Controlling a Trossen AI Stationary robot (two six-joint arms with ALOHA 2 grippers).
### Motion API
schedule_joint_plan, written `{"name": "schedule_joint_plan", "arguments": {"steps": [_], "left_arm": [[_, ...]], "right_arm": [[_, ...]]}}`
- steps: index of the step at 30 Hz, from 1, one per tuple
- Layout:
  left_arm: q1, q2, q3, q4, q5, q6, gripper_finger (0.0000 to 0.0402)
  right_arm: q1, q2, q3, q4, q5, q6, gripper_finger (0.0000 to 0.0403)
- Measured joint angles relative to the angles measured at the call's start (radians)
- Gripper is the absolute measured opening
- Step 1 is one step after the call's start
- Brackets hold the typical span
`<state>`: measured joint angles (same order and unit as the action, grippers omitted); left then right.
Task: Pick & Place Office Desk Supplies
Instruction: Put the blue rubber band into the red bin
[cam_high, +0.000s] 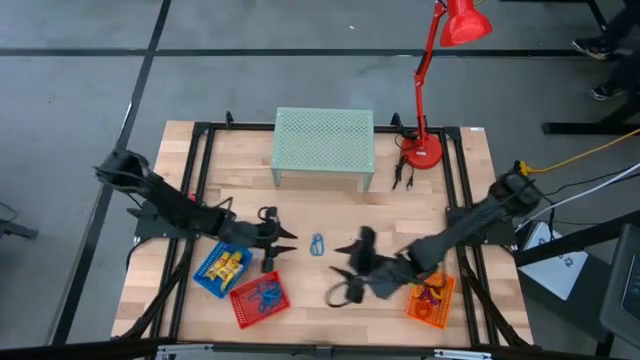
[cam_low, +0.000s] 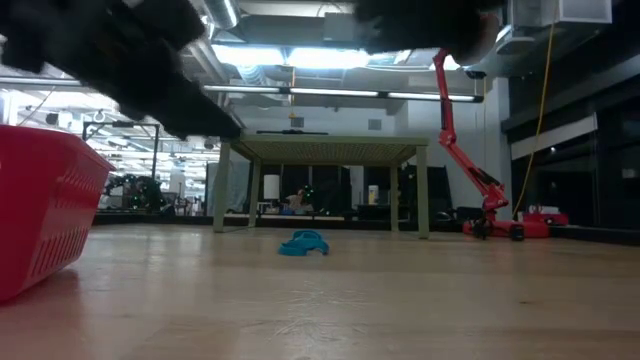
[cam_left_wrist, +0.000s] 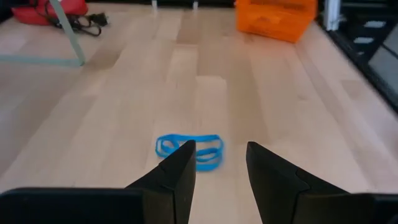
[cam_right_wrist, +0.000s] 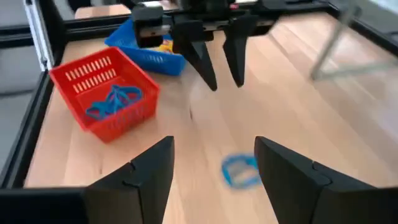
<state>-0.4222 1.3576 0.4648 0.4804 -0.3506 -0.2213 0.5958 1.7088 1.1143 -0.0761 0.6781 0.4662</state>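
Note:
A blue clip-like loop (cam_high: 317, 244) lies flat on the wooden table between my two grippers; it also shows in the low view (cam_low: 303, 243). My left gripper (cam_high: 288, 242) stands open just left of the loop and above it, its fingers pointing at the loop (cam_left_wrist: 189, 149). My right gripper (cam_high: 338, 270) is open, coming from the right and slightly nearer the front edge, above the loop (cam_right_wrist: 241, 169). The right wrist view also shows my left gripper (cam_right_wrist: 225, 83) beyond the loop. Neither gripper holds anything.
A blue basket (cam_high: 205, 275) with yellow pieces and a red basket (cam_high: 245, 310) with blue loops stand near the front left. An orange basket (cam_high: 445, 300) with rings is at the front right. A green perforated stand (cam_high: 324, 145) and a red lamp (cam_high: 430, 80) are at the back.

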Motion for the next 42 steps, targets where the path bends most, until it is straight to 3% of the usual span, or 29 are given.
{"name": "schedule_joint_plan", "arguments": {"steps": [7,11,16,22,27,32,42], "left_arm": [[0.138,0.195,0.109,0.015,-0.001,0.032,0.0139],[0.198,0.245,0.195,-0.004,0.073,0.068,0.0139],[0.246,0.312,0.266,-0.143,0.132,0.038,0.0139],[0.199,0.398,0.319,-0.149,0.282,0.160,0.0128],[0.167,0.446,0.378,-0.164,0.296,0.164,0.0102],[0.161,0.504,0.464,-0.284,0.299,0.165,0.0087],[0.161,0.540,0.587,-0.533,0.253,0.094,0.0110]], "right_arm": [[0.093,-0.119,-0.233,0.087,0.186,0.220,0.0225],[0.116,-0.121,-0.257,0.112,0.221,0.230,0.0225],[0.121,-0.122,-0.256,0.121,0.238,0.202,0.0225],[0.126,-0.122,-0.256,0.122,0.228,0.178,0.0225],[0.126,-0.122,-0.256,0.122,0.222,0.177,0.0225],[0.126,-0.122,-0.256,0.122,0.222,0.178,0.0225],[0.125,-0.121,-0.256,0.122,0.196,0.178,0.0225]]}}
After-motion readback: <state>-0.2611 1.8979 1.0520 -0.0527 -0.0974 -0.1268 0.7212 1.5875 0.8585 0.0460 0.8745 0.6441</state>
